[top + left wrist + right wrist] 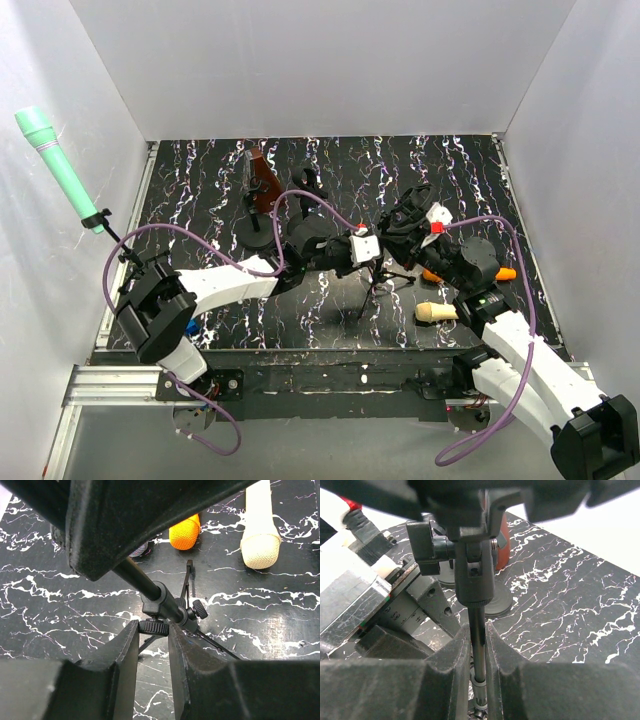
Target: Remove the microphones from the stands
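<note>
The right gripper (477, 632) has its jaws pinching the thin pole of the stand (474, 580), just under the clip joint. The left gripper (153, 631) is lower down on the stand. Its jaws are almost together and look to be squeezing the little round knob where the legs meet.

The microphone (402, 214) sits at the top of the stand, right above the right gripper. It is dark and mostly hidden, so I cannot see its shape well.

I think it is hard and stiff, not very heavy, with smooth round sides that could slip. The clip likely hugs it tight, so it needs a firm, steady pull. The best place to hold is the middle of its body, close to the clip. The soft mesh head could dent.

The stand looks thin and light and could tip, so holding it down helps. One gripper would have to let go of the stand to take the microphone.

An orange microphone (184, 530) and a cream microphone (260, 540) lie flat on the table (200, 180) near the stand's feet.
</note>
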